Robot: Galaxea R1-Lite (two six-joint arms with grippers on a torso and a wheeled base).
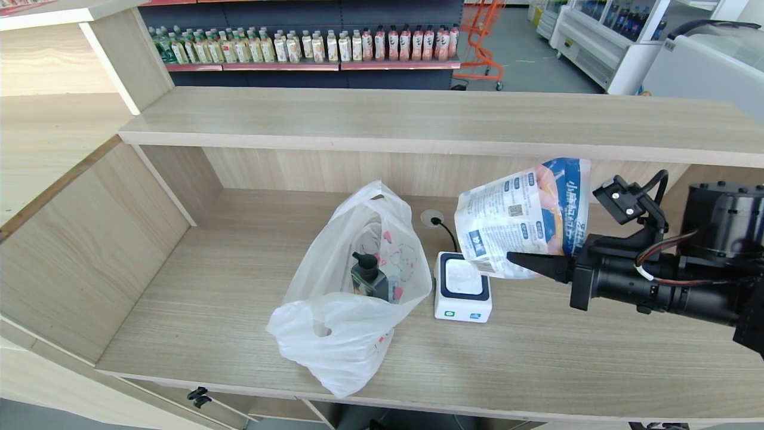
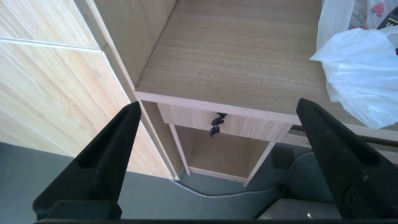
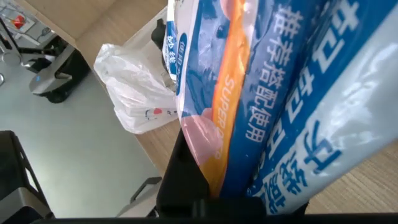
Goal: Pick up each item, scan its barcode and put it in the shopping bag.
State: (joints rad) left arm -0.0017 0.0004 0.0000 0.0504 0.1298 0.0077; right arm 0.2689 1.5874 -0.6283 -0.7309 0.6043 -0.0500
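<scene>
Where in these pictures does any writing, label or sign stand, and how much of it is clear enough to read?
Blue, white and orange plastic pack in the right gripper: large characters, clear, brand print, not quoted.
Pack's white panel: small print, square code, too small.
White square scanner: two front badges, unreadable.
White plastic shopping bag: cartoon drawings, no words legible.
Shelf bottles: labels too small.

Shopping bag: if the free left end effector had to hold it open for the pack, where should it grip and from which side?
Probably the raised rim of the shopping bag, approached from above on the robot's left. The mouth gapes upward there with thin film standing free, while the scanner and the right end effector holding the pack crowd its other side.
</scene>
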